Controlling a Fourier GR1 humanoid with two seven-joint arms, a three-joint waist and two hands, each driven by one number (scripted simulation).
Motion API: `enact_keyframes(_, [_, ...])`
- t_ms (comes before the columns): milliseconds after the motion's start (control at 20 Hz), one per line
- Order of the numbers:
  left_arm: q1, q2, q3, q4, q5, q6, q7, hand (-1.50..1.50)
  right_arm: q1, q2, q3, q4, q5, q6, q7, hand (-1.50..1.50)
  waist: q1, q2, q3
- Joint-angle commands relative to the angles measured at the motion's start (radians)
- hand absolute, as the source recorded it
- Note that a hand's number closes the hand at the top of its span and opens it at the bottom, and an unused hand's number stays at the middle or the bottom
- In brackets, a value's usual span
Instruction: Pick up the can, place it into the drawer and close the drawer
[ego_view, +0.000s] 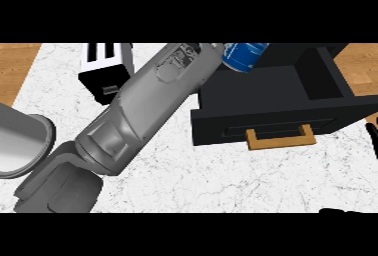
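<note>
The blue can (244, 54) sits at top centre of the frame, over the rear left corner of the open black drawer (214, 127). A grey left forearm (140, 115) slants up to it across the tabletop (221, 175). The left hand is hidden, so I cannot tell its grip. Only slivers of the right hand (371, 134) show at the right edge, and I cannot tell its state either.

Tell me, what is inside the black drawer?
The open drawer looks dark and bare inside where it shows. A blue can shows at its back left corner, at the end of the grey forearm. The forearm covers that corner, so whether the can is inside is hidden.
</note>
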Motion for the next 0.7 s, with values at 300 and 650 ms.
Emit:
enact_keyframes(300, [0.021,0.0,-0.111,0.077,0.052,0.046,-0.075,1.5,0.014,0.003,-0.006,0.029,-0.009,0.024,-0.06,-1.5,-0.017,0.004,0.001])
enact_keyframes(650, [0.012,0.0,-0.155,0.137,0.062,0.069,-0.121,1.5,-0.044,-0.006,-0.001,0.03,-0.004,0.0,-0.019,-1.5,-0.033,0.013,0.0])
